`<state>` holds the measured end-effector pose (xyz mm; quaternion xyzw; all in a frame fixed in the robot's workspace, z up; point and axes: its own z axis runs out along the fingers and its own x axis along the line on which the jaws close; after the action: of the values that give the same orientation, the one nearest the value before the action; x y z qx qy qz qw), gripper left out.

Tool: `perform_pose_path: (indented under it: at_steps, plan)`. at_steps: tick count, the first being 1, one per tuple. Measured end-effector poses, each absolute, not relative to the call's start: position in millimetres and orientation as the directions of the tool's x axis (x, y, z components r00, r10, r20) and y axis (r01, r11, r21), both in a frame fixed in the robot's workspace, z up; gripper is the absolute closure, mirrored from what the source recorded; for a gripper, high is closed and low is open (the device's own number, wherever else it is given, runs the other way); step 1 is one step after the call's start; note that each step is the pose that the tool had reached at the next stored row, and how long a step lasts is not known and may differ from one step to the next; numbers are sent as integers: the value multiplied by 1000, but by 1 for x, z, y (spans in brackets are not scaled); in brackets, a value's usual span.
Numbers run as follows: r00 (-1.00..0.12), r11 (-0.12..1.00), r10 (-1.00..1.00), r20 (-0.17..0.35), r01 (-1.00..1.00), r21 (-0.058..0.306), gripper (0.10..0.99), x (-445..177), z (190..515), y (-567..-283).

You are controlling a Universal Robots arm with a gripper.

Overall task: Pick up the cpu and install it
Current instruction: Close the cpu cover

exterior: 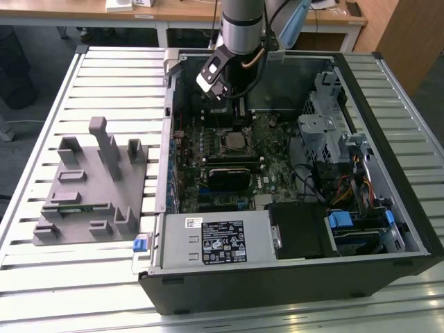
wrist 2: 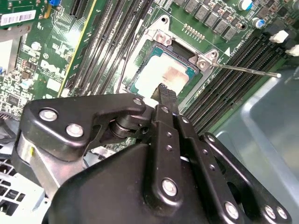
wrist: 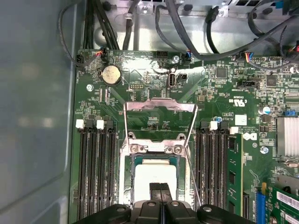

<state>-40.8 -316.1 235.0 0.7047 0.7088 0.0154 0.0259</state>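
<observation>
The cpu (wrist: 154, 173) lies flat in the motherboard socket, its pale silver top showing in both wrist views (wrist 2: 159, 74). The socket's metal load plate (wrist: 159, 105) stands swung open, and its thin lever (wrist 2: 243, 70) sticks out to the side. My gripper (wrist: 159, 190) hangs directly over the cpu with its two black fingers pressed together and nothing between them. Whether the fingertips (wrist 2: 166, 94) touch the chip cannot be told. In the exterior view the gripper (exterior: 239, 114) is inside the open computer case, just above the socket (exterior: 234, 143).
A grey plastic fixture (exterior: 90, 187) sits on the slatted table at the exterior view's left. Inside the case (exterior: 291, 284) are a black ribbed block (exterior: 232, 173), a silver box with a white label (exterior: 215, 239), drive cages (exterior: 326, 132) and cables. Memory slots (wrist: 97, 172) flank the socket.
</observation>
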Motion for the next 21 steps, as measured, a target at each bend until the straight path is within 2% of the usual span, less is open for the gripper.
perform_pose_path:
  at_steps: [14, 21]
  plan:
    - [-5, 6, 1000, -14, 998, 58, 980, -41, 262, -316]
    - [-4, 5, 1000, -12, 998, 58, 980, -41, 263, -332]
